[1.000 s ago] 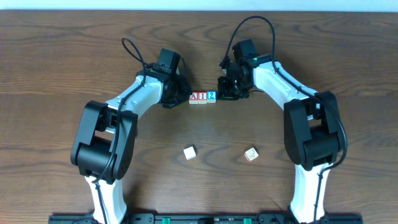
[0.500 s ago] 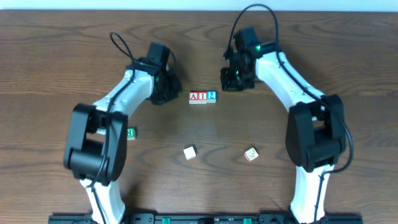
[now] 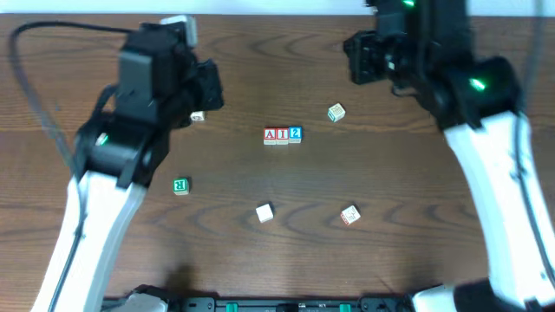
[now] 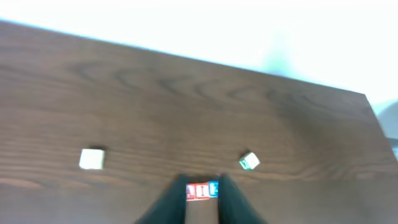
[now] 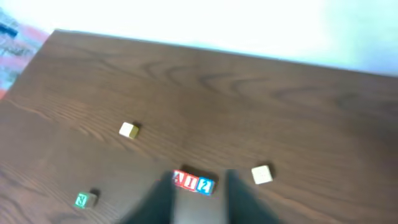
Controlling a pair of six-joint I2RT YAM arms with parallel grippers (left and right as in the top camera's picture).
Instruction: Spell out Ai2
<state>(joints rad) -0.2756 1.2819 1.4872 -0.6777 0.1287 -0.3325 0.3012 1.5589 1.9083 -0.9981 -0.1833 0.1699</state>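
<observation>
Three cubes sit side by side at the table's middle: the red A (image 3: 270,134), the red I (image 3: 282,134) and the blue-framed 2 (image 3: 296,133), reading left to right. Both arms are raised high, well away from the row. My left gripper (image 3: 208,88) hangs at the upper left and my right gripper (image 3: 357,56) at the upper right. In the left wrist view the row (image 4: 203,190) shows far below between the parted fingers (image 4: 176,200) of the open left gripper (image 4: 201,180). The right wrist view shows the row (image 5: 194,182) below the open, empty right gripper (image 5: 200,175).
A green-lettered cube (image 3: 180,185) lies at the left. A white cube (image 3: 264,212) and a red-marked cube (image 3: 349,215) lie in front of the row. Another cube (image 3: 336,112) sits behind it on the right, and a small one (image 3: 199,115) beside the left arm.
Both arms have risen and drawn back from the row, left to the left and right to the right. Both sets of jaws have parted. The three cubes have stayed put.
</observation>
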